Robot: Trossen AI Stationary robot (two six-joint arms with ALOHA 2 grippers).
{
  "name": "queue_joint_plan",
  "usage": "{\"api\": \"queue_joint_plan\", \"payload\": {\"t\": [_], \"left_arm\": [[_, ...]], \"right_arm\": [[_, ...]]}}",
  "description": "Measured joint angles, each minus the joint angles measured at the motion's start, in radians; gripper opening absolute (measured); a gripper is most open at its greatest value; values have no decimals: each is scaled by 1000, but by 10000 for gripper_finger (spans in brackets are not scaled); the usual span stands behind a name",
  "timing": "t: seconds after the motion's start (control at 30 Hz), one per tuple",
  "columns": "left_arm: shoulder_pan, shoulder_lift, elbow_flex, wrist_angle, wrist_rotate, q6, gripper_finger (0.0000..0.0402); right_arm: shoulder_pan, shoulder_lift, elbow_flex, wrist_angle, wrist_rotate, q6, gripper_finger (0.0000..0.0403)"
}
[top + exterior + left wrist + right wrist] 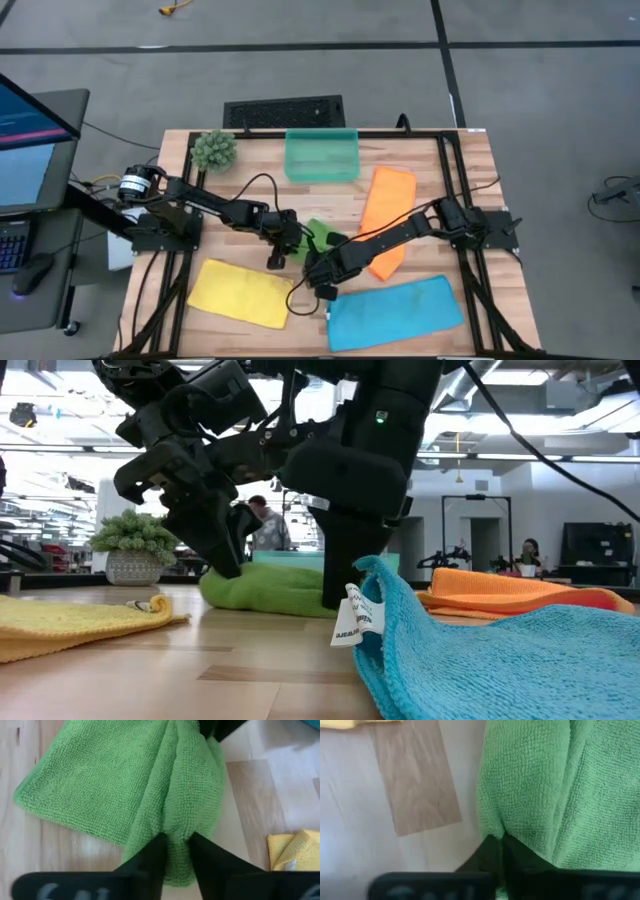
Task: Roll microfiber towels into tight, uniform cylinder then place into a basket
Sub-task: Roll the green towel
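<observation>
At table centre: green towel (318,236) lies bunched in soft folds on the bare wood, under both arms.
Towel handling: judged light, limp and slightly grippy; it will sag and unroll unless pinched along a folded edge, so a fold or hem is the best place to hold.
Left gripper (176,851): pinches a thick fold of the green towel between its two dark fingers, which stand slightly apart around the cloth.
Right gripper (501,851): fingers nearly together, nipping an edge of the same towel on its other side.
Other towels: yellow towel (240,291) lies flat near the front left; blue towel (393,311) flat at the front right, one corner with a white tag raised; orange towel (384,217) lies flat to the right of centre, partly under the right arm.
Basket (321,155): translucent teal, at the far edge of the table, well apart from the green towel; no towel seen inside.
Beside the basket: spiky green plant (214,149).
Progress: judged early; no towel is rolled yet.
</observation>
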Motion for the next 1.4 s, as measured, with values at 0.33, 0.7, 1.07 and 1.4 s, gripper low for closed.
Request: {"api": "queue_joint_plan", "payload": {"t": [0.33,0.7,1.07,1.4], "left_arm": [[48,-50,0,-58,2,80,143],[95,-181,0,-197,1,175,144],[78,-294,-13,-249,9,186,144],[0,-324,-98,-170,9,136,144]], "right_arm": [[8,-18,-2,7,-5,66,15],[9,-20,-2,24,-83,93,6],[5,-52,-6,96,-225,109,4],[-44,-54,-5,187,-400,85,4]]}}
